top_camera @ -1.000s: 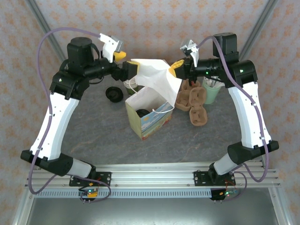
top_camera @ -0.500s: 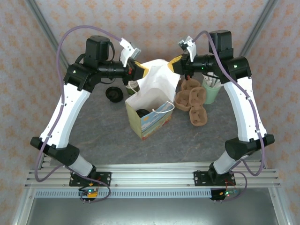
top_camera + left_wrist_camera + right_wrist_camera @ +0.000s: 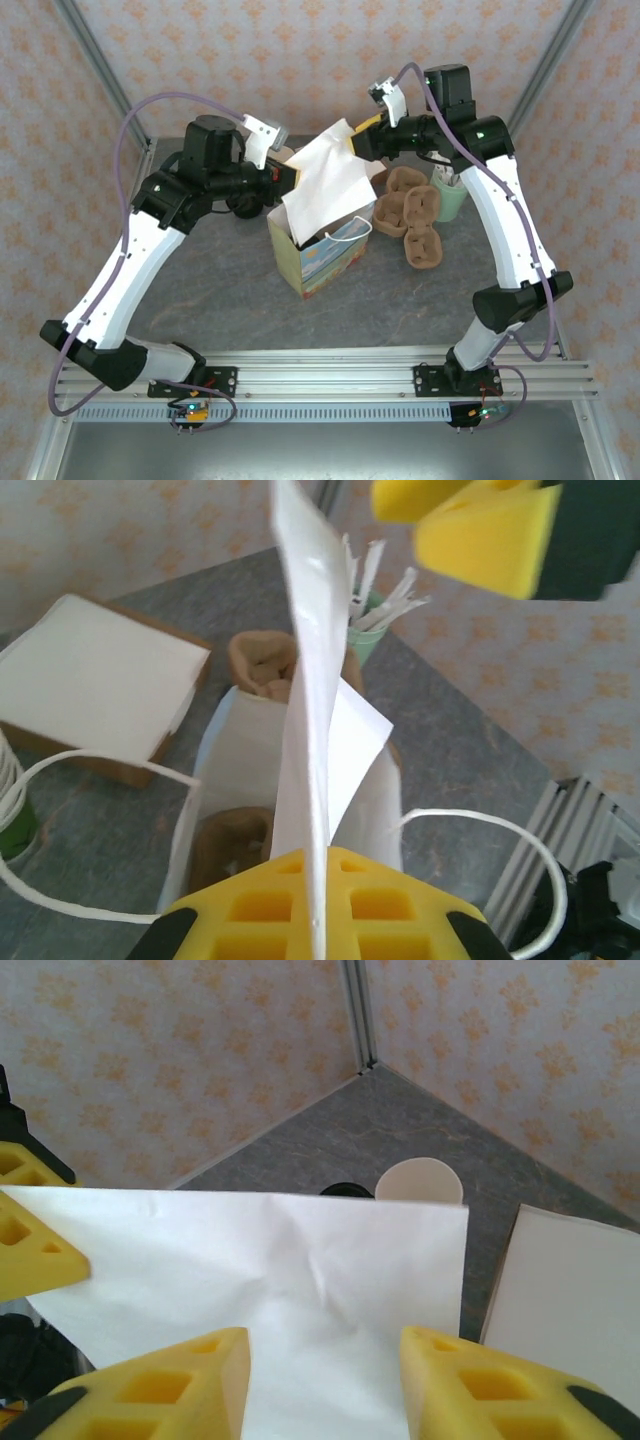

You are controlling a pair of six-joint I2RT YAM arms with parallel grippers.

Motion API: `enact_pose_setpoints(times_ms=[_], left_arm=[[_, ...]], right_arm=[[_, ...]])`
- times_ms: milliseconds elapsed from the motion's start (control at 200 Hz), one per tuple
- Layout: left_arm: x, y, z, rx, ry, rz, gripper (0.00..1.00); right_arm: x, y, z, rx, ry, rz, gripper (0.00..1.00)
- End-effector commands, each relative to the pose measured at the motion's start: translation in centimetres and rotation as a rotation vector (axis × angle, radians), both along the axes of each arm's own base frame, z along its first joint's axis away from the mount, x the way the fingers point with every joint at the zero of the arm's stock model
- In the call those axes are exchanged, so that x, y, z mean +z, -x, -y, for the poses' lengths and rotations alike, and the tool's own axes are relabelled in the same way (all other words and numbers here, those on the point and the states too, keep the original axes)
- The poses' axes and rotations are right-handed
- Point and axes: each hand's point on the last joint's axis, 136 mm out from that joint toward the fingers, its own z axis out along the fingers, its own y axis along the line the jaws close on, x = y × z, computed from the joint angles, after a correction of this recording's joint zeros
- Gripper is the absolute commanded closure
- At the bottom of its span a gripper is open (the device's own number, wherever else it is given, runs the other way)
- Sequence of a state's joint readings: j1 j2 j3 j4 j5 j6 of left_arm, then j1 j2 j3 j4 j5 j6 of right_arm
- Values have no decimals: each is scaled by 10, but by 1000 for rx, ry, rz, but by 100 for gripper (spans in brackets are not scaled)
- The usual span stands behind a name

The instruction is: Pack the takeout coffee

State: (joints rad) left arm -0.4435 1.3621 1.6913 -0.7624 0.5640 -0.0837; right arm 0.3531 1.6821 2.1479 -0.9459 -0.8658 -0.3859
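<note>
A white paper sheet [image 3: 325,185] stands on edge over the mouth of the paper bag [image 3: 325,262], its lower edge inside. My left gripper [image 3: 288,175] is shut on the sheet's left edge; in the left wrist view the sheet [image 3: 305,680] is pinched between the yellow pads [image 3: 250,910]. My right gripper [image 3: 358,143] hovers at the sheet's upper right corner, open. In the right wrist view its fingers [image 3: 150,1385] stand apart in front of the sheet [image 3: 270,1270] without touching it. A brown shape [image 3: 230,845] lies inside the bag. The takeout coffee is hidden.
Cardboard cup carriers [image 3: 410,212] and a green cup of stirrers [image 3: 452,198] sit right of the bag. A box of white napkins [image 3: 90,680], a loose black lid [image 3: 243,203] and lidless cream cups [image 3: 420,1180] sit behind and left. Patterned walls enclose the table.
The left gripper closed on the sheet's left edge and swung right and forward. The right gripper let go of the sheet and opened. The sheet now hangs over the bag's mouth.
</note>
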Motion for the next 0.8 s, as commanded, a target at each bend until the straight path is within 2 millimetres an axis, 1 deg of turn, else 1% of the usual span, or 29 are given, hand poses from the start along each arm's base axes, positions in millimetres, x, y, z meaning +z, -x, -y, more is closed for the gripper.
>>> enact_pose_setpoints(times_ms=[0,85,220,290,350,480,530,601,646,696,796], left_arm=[[-12,-12,-8,85,-34,-18,100],[-22,-12,-10,92,-57,-46,100],[-36,-10,-14,95,-94,-63,100],[-44,-9,-12,81,-103,-86,100],[-53,-8,-6,57,-84,-108,99],[-70,0,18,-23,-35,-158,94],[-73,5,26,-57,-37,-161,93],[-73,9,31,-88,-44,-164,86],[-71,8,28,-77,-61,-157,80],[-69,5,19,-37,-99,-133,72],[-62,-4,-3,69,-171,-79,63]], right_arm=[[11,-8,5,-70,-9,23,48],[11,-12,10,-111,0,27,45],[13,-18,15,-162,0,32,45],[13,-20,16,-180,-1,28,45],[11,-22,17,-190,0,22,45],[5,-27,20,-221,-1,7,45],[3,-28,21,-235,0,2,45],[-1,-31,24,-262,3,-9,45],[-3,-32,26,-279,8,-17,45],[-7,-33,28,-302,11,-28,45],[-11,-33,35,-351,6,-40,45]])
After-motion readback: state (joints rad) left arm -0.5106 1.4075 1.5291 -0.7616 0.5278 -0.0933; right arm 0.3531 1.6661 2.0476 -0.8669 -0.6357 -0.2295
